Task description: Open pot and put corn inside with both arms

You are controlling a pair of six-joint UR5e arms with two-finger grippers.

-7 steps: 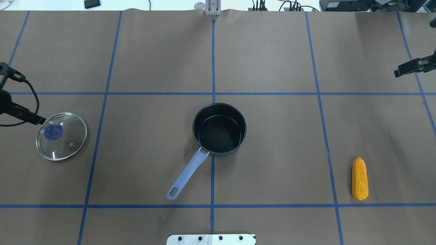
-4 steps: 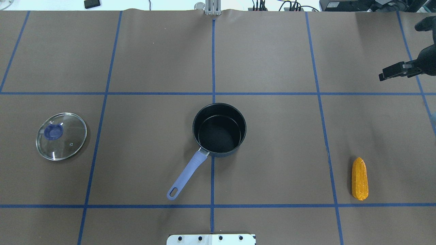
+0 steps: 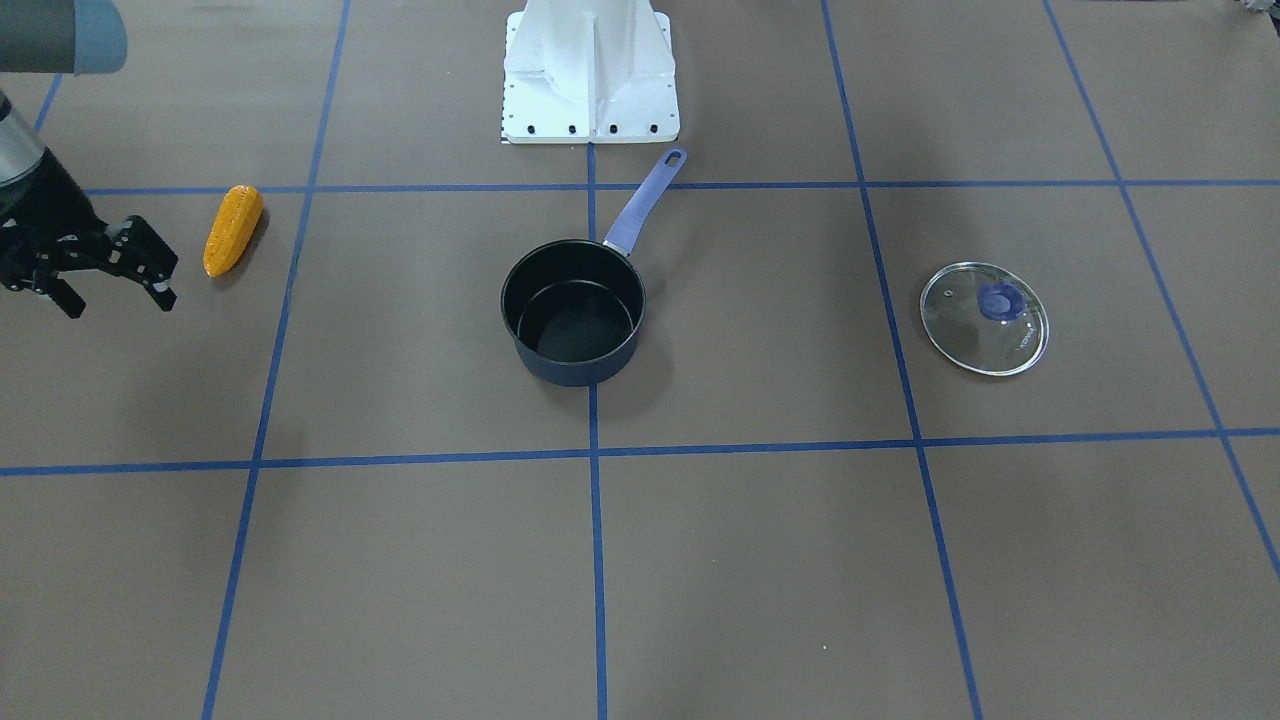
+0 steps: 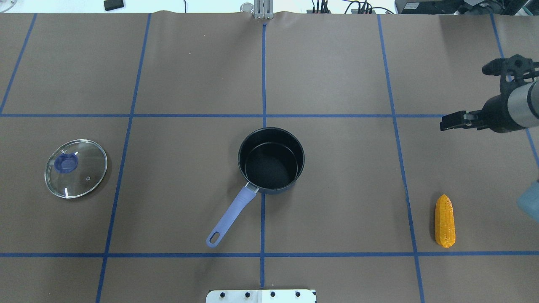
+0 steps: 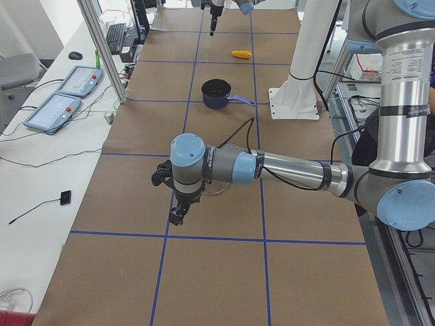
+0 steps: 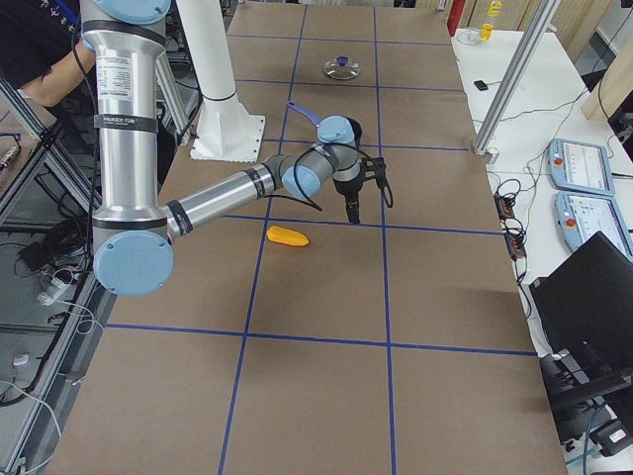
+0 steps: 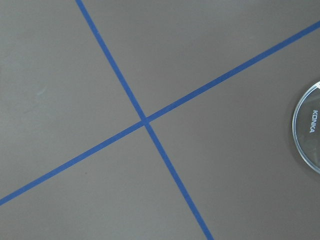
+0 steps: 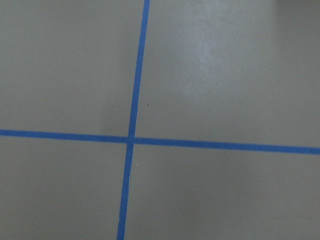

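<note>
Corn point(image 4: 445, 221), a bumpy orange-yellow cob tapered at one end, lies flat on the brown paper of the table point(image 4: 337, 63). It is far out on the robot's right and well apart from the pot. The two black fingers point(image 3: 155, 270) of the right gripper point(image 3: 120, 303) are spread with nothing between them. They point down above the paper, near the cob's tapered end but clear of it, on a silver arm point(image 4: 520, 105). The left gripper point(image 5: 177, 217) shows only from the side, so I cannot tell how its fingers stand. It hangs near the round glass lid point(image 4: 76, 168), which lies flat with its blue knob point(image 4: 66, 163) up. The pot point(image 3: 575, 370), round and dark with a long lilac handle point(image 4: 231, 214), stands uncovered mid-table.
</note>
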